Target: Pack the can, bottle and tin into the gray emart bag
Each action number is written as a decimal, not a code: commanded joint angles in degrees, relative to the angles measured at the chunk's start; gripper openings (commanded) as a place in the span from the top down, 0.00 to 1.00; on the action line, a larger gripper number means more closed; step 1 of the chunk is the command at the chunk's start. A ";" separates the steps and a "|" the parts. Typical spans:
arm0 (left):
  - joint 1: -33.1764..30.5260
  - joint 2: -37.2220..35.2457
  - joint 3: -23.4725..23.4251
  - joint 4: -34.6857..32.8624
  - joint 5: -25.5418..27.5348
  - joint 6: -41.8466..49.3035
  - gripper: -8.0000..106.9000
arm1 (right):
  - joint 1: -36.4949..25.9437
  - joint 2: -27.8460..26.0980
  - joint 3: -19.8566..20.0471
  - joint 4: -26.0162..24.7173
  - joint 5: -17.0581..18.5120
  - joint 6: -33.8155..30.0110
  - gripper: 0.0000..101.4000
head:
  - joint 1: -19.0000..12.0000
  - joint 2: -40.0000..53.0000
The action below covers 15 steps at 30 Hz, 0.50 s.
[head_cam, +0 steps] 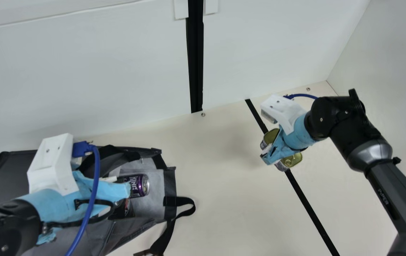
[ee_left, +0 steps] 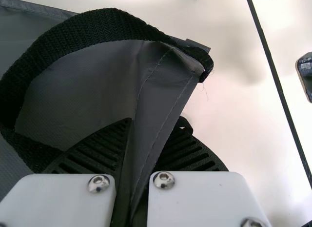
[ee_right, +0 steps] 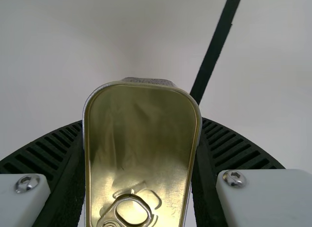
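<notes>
The right gripper (ee_right: 141,123) clasps the tin (ee_right: 146,158) crosswise to its long axis, well right of the bag (head_cam: 154,206) pinched by the left gripper (ee_left: 155,124).

Tin (ee_right: 141,124): gold-toned metal lid, smooth, glossy
Pull ring (ee_right: 129,196): shiny metal
Can (head_cam: 138,185): glossy, smooth metal
Gray emart bag (ee_left: 73,95): matt, synthetic-looking cloth
Strap (ee_left: 97,27): coarse, matt woven webbing
Camera housing (head_cam: 51,160): smooth white plastic, matt
Screw (ee_left: 164,180): polished metal
Table (head_cam: 220,149): smooth, faint sheen
</notes>
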 commanded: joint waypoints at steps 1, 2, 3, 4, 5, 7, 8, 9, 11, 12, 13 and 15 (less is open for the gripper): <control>0.00 0.00 0.00 0.00 0.00 0.00 0.84 | 0.71 -0.55 0.50 -0.24 0.04 -0.47 1.00 | -1.30 -0.05; 0.00 0.00 0.00 0.00 0.00 0.00 0.84 | 1.10 -0.88 0.82 -0.27 0.07 -0.65 1.00 | -1.30 -0.05; 0.00 0.00 0.00 0.00 0.00 0.00 0.84 | 1.48 -1.19 1.10 -0.28 0.14 -0.85 1.00 | -1.30 -0.05; 0.00 0.00 0.00 0.00 0.00 0.00 0.84 | 1.86 -1.50 1.39 -0.24 0.19 -1.05 1.00 | -1.30 -0.05; 0.00 0.00 0.00 0.00 0.00 0.00 0.84 | 2.23 -1.79 1.66 -0.20 0.23 -1.24 1.00 | -1.30 -0.05; 0.00 0.00 0.00 0.00 0.00 0.00 0.84 | 2.97 -2.33 2.17 -0.08 0.32 -1.60 1.00 | -1.30 -0.05; 0.00 0.00 0.00 0.00 0.00 0.00 0.84 | 3.34 -2.61 2.44 -0.02 0.35 -1.74 1.00 | -1.30 -0.05; 0.00 0.00 0.00 0.00 0.00 0.00 0.84 | 3.69 -2.87 2.71 0.05 0.39 -1.89 1.00 | -1.30 -0.05; 0.00 0.00 0.00 0.00 0.00 0.00 0.84 | 4.42 -3.44 3.28 0.24 0.43 -2.15 1.00 | -1.30 -0.05; 0.00 0.00 0.00 0.00 0.00 0.00 0.84 | 4.79 -3.74 3.60 0.34 0.44 -2.26 1.00 | -1.30 -0.05; 0.00 0.00 0.00 0.00 0.00 0.00 0.84 | 5.18 -4.02 3.89 0.44 0.46 -2.36 1.00 | -1.30 -0.05; 0.00 0.00 0.00 0.00 0.00 0.00 0.84 | 5.91 -4.62 4.58 0.65 0.45 -2.58 1.00 | -1.30 -0.05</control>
